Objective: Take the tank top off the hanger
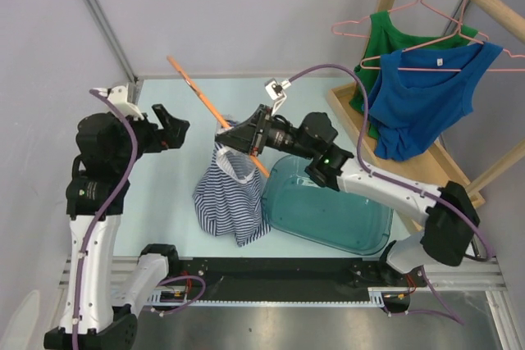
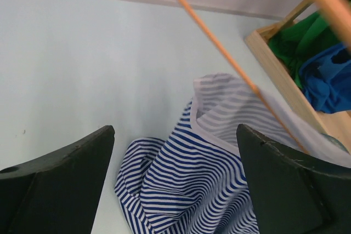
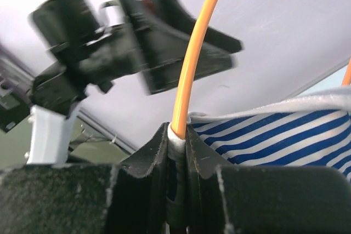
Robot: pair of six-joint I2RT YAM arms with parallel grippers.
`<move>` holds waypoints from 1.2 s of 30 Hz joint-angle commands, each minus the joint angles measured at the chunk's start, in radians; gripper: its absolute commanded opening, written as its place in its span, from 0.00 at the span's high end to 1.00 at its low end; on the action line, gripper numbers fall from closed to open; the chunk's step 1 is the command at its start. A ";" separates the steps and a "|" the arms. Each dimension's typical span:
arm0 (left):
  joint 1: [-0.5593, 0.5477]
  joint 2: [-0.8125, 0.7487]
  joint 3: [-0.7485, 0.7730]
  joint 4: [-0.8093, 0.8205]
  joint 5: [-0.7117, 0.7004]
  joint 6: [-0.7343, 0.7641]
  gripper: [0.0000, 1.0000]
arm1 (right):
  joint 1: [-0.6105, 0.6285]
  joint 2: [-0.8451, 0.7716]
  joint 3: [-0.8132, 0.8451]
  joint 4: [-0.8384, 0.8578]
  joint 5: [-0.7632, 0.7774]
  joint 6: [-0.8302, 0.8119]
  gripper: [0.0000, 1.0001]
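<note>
Clamping the thin orange wire hanger (image 1: 203,97) together with the white-edged strap looped on it: right gripper (image 1: 248,138), jaws closed tight, hanger held tilted above the pale table (image 1: 164,202). Blue-and-white striped tank top (image 1: 230,202): on that hanger, body hanging down, lower folds bunched on the table just beside a translucent teal plastic bin (image 1: 344,223). Left gripper (image 1: 172,129): jaws spread wide, holding nothing, raised to the left of the garment and apart from it.
</note>
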 commanded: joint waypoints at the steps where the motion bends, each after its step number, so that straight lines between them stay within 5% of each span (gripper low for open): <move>1: 0.011 -0.052 0.077 0.039 0.134 0.027 0.08 | -0.012 0.074 0.124 0.181 -0.012 0.030 1.00; 7: 0.011 -0.145 -0.023 0.283 0.417 -0.195 0.06 | -0.010 0.114 0.134 0.210 0.011 0.076 1.00; 14: 0.011 -0.120 -0.173 0.609 0.452 -0.525 0.06 | 0.036 0.130 0.127 0.247 0.027 0.090 1.00; 20: 0.008 -0.048 -0.169 0.648 0.436 -0.551 0.12 | 0.068 0.171 0.144 0.259 0.019 0.099 1.00; 23: 0.008 -0.019 -0.164 0.659 0.425 -0.530 0.25 | 0.077 0.183 0.155 0.261 0.013 0.104 1.00; 26: 0.008 0.000 -0.144 0.647 0.408 -0.489 0.56 | 0.083 0.193 0.158 0.236 0.002 0.101 1.00; 27: 0.008 0.007 -0.123 0.630 0.396 -0.467 0.73 | 0.083 0.187 0.158 0.212 0.004 0.082 1.00; 30: 0.008 0.029 -0.059 0.538 0.331 -0.343 0.98 | 0.086 0.151 0.149 0.072 0.034 0.035 0.91; 36: 0.008 0.021 0.023 0.436 0.233 -0.088 1.00 | 0.089 0.078 0.127 -0.276 0.105 -0.099 0.47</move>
